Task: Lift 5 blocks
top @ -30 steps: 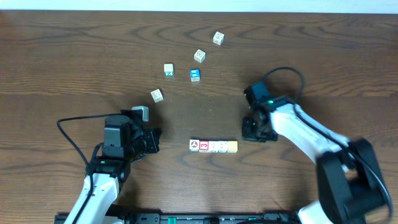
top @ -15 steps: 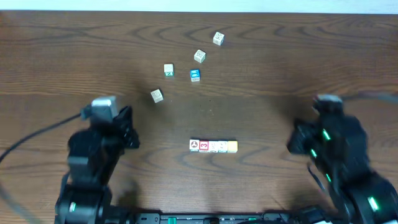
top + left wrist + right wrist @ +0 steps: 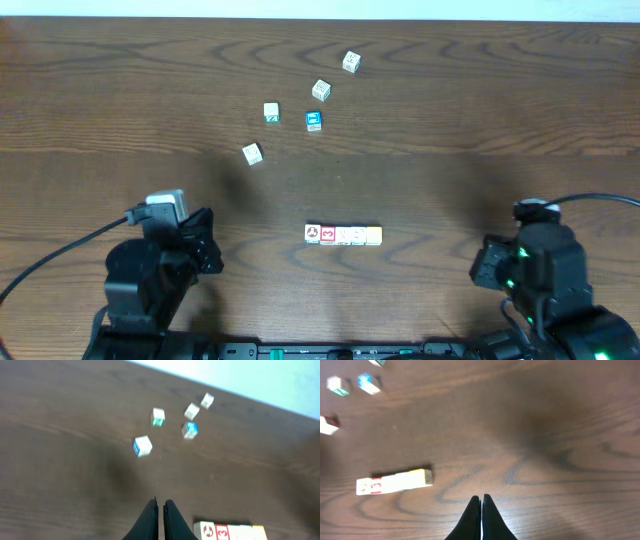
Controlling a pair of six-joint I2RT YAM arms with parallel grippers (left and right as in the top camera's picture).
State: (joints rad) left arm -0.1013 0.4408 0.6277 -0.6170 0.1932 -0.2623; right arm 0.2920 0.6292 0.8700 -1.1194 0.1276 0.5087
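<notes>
Now pulled back from block row (image 3: 343,235): left gripper (image 3: 160,508), right gripper (image 3: 481,501), both closed, empty; row unmoved.

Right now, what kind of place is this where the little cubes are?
Probably a robot lab or test bench, not a playroom. A robot's left gripper and right gripper sit at a wooden table, with a neat row of blocks laid out between them.

Even light, blurred wrist views
</notes>
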